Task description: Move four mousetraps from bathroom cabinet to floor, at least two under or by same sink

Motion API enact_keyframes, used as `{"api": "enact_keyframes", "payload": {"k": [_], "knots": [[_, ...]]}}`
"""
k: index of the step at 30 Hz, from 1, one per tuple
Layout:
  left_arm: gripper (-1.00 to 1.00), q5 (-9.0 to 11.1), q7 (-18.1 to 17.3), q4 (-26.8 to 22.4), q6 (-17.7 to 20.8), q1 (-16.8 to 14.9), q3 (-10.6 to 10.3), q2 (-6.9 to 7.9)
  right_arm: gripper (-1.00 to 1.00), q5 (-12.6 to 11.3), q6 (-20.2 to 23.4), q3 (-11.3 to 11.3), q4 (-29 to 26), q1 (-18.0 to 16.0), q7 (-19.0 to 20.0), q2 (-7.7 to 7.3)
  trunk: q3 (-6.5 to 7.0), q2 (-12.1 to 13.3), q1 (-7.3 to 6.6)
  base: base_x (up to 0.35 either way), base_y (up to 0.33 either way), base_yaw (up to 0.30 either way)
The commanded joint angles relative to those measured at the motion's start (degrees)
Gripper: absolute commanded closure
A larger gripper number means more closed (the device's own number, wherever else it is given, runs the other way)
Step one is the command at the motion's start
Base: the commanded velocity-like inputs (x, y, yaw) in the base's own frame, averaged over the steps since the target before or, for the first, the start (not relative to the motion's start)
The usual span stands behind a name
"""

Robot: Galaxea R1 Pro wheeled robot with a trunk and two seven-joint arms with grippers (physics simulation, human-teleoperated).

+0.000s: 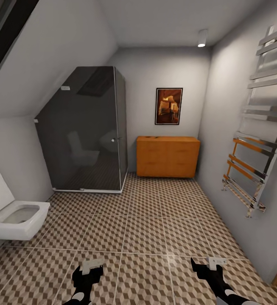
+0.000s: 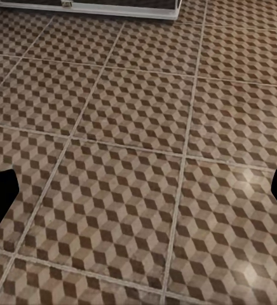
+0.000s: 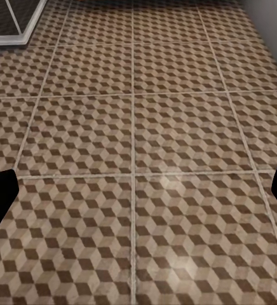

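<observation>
A wide stretch of cube-patterned bathroom floor [image 1: 155, 220] lies open from the near edge straight to the orange-brown cabinet [image 1: 168, 156] against the far wall. On the left, a white wall-hung toilet [image 1: 15, 218] juts into the room, and beyond it a dark glass shower enclosure [image 1: 83, 131] fills the far left corner. On the right wall, a chrome towel rail [image 1: 257, 140] projects slightly, narrowing that side.

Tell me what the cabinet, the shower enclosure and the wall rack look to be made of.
The cabinet looks like orange-brown wood or veneer, matte, with faint drawer lines. The shower enclosure seems dark tinted glass: it shows dim reflections and thin metal edging. The wall rack looks like polished chrome, since its flat bars mirror the orange cabinet.
</observation>
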Motion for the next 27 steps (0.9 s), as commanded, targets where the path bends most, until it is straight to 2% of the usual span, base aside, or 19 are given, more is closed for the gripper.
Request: {"api": "enact_keyframes", "payload": {"k": [1,13,27], "knots": [[-1.0,0.48,0.23,0.07,-0.17,-0.06,-0.5,-0.01,-1.0,0.56,-0.35,-0.51,0.24,-0.11,0.08,-0.06,-0.11,-0.08,0.02,0.0,0.0,0.0],[-1.0,0.48,0.23,0.08,-0.19,-0.06,-0.52,-0.02,-1.0,0.56,-0.35,-0.5,0.24,-0.1,0.13,-0.07,-0.24,-0.08,0.02,0.0,0.0,0.0],[-1.0,0.48,0.23,0.08,-0.19,-0.06,-0.52,-0.03,-1.0,0.56,-0.34,-0.51,0.24,-0.1,0.11,-0.04,-1.38,-0.08,0.02,0.0,0.0,0.0]]}}
